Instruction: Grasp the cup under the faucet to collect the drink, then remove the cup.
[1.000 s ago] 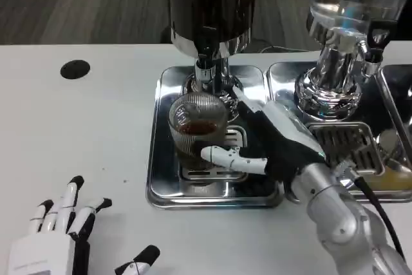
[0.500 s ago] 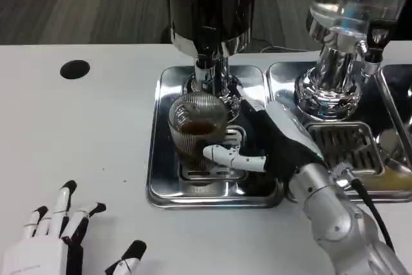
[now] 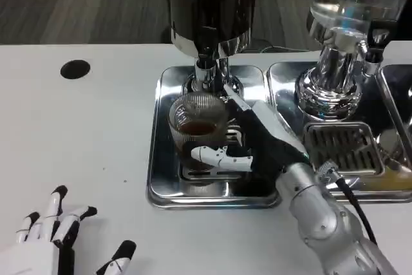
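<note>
1. A white table (image 3: 84,140) carried everything and ran across the whole view.
2. A steel tray (image 3: 156,172) lay on it near the middle, under a dark dispenser (image 3: 209,11).
3. A second tray (image 3: 278,78) lay just to its right, touching or nearly so, under a clear dispenser (image 3: 341,37).
4. A black round spot (image 3: 75,69) sat on the tabletop at far left, well apart from the trays.
5. The left hand (image 3: 51,239) was at the table's near edge, fingers spread; whether it touched the surface could not be told.

A round black hole (image 3: 75,69) is seen in the white desk (image 3: 77,133); a clear-tanked chrome dispenser (image 3: 341,49) is set on a steel drip tray (image 3: 360,178) at right.
</note>
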Motion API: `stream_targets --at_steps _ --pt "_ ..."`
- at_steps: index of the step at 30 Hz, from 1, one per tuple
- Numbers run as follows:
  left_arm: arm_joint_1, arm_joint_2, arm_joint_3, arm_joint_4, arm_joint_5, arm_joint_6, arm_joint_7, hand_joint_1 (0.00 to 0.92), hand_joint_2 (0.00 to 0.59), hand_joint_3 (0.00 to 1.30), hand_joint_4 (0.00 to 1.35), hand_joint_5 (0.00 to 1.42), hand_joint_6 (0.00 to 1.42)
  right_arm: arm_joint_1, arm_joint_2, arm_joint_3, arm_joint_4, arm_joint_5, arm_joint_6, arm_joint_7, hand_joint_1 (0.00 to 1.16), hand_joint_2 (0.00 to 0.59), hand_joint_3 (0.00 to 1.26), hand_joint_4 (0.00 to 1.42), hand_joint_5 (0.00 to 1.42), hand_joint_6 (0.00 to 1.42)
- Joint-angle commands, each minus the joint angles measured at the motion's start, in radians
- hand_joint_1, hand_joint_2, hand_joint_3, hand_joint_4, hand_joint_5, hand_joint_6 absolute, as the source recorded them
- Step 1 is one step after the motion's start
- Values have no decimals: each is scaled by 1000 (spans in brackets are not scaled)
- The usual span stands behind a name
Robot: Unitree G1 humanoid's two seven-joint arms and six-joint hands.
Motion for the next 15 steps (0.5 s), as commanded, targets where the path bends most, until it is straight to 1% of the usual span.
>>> stream_targets --at_steps 1,4,6,10,15 --pt "-3 8 8 9 -7 -11 14 0 189 372 29 204 148 -17 14 -4 25 14 -40 -34 593 150 0 0 0 39" --pt "-5 8 11 13 -9 -13 12 0 190 375 29 204 148 -13 20 -9 37 19 -59 -60 614 156 0 43 25 74" --pt "-8 7 12 17 -13 -16 11 0 194 376 29 204 148 -12 23 -13 45 24 -69 -75 631 159 0 83 79 103" --pt "-11 6 12 24 -13 -14 9 0 199 378 29 204 148 -17 25 -16 68 33 -84 -88 670 168 31 135 132 140" --pt "-14 6 17 33 -24 -18 7 0 202 383 29 204 148 -31 33 -14 118 37 -105 -97 689 161 99 193 166 163"
